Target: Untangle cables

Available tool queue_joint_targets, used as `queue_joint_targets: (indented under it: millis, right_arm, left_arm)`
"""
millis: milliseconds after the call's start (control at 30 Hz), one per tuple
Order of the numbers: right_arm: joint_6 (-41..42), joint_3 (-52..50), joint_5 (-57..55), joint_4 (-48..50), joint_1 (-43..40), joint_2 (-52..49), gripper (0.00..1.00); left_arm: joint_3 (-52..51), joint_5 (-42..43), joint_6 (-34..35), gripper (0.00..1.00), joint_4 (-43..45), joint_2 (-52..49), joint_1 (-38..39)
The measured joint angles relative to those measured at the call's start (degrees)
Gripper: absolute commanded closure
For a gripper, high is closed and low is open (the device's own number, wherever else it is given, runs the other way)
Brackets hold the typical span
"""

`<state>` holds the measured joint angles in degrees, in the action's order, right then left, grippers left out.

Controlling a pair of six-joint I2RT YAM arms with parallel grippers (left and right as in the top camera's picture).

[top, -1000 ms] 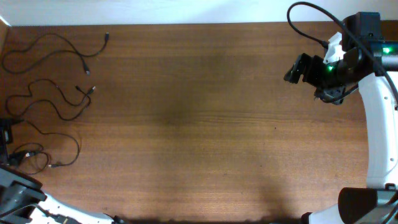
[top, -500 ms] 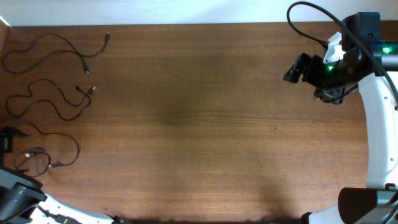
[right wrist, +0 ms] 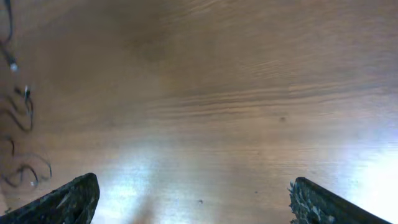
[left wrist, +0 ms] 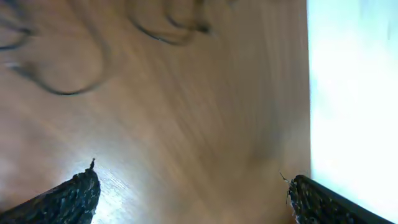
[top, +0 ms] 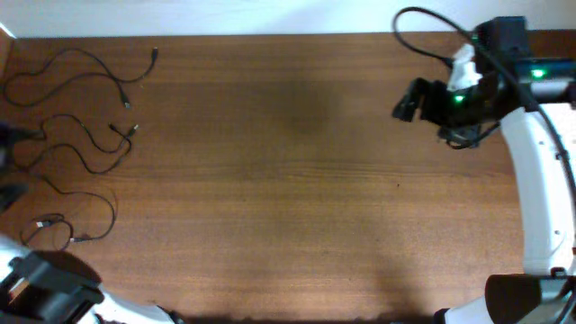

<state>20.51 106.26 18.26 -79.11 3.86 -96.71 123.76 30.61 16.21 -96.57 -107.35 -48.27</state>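
Observation:
Three thin black cables lie apart as wavy strands at the table's left end: one at the back point(top: 90, 56), one in the middle with its plug point(top: 133, 130) pointing right, and one nearer the front point(top: 113, 214). My left gripper point(top: 8, 165) is a blur at the left edge beside them, open and empty. In the left wrist view it point(left wrist: 189, 190) hangs over bare wood, with blurred cable loops point(left wrist: 68, 90) ahead. My right gripper point(top: 405, 99) is at the back right, far from the cables. In the right wrist view it point(right wrist: 196, 199) stands open and empty, with the cables point(right wrist: 25, 109) small at the far left.
The wooden table point(top: 288, 180) ends at a white wall along the back. A thick black robot cable point(top: 423, 27) arches over the right arm. The left arm's base point(top: 40, 288) sits at the front left corner.
The left gripper has swung away from the front cable toward the back along the left edge, leaving it blurred. The right arm has shifted left. The cables lie as before.

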Motion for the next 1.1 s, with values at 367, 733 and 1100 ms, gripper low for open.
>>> queue_joint_targets:
  millis: [367,733,1100]
  right_arm:
    - [0.04,-0.04,0.17,1.40,8.72,-0.02,0.02]
    - [-4.74,7.10,-2.01,-14.73,-0.68,3.26,0.02]
    - [-6.19,5.90,-11.58,-17.88,-0.66,35.50,0.02]
  left_arm:
    - [0.09,-8.46,-11.47,0.01,2.84,-0.02,39.23]
    - [-0.13,-20.06,-15.19,0.01,11.23,-0.02,58.34]
    - [-0.17,-21.05,-15.19,0.01,12.02,-0.02,58.34]
